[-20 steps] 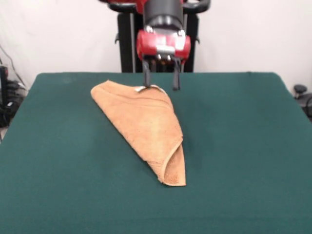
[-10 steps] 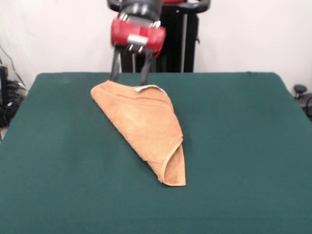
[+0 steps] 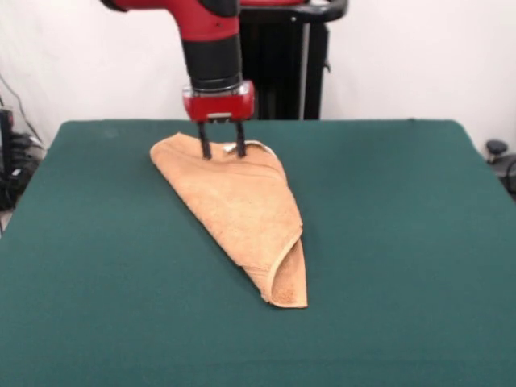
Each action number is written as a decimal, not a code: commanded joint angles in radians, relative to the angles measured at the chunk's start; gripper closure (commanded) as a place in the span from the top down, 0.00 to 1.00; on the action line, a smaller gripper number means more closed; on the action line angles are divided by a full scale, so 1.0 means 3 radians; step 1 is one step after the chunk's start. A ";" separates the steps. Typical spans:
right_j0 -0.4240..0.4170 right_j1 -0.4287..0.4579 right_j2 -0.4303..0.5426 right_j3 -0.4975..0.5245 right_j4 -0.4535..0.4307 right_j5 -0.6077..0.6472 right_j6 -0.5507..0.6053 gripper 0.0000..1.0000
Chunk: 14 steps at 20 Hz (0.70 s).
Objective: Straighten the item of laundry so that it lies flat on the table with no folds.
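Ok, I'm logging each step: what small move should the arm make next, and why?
Probably close on the cloth. The gripper is open, its fingers down at the far edge of the towel, which lies folded into a wedge on the table. Pinching that edge would let it pull the fold open.

Open jaws on folded towel (image 3: pixel 239 211)

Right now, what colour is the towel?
Light orange-tan, plain; the towel shows best in the front view.
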 commanded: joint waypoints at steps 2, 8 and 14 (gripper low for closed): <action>0.0038 0.0221 0.0654 0.0112 0.0182 0.0349 0.0435 1.00; 0.0011 0.0261 0.0709 0.0051 0.0213 0.0503 0.0418 1.00; -0.0019 0.0291 0.0739 0.0029 0.0206 0.0530 0.0407 1.00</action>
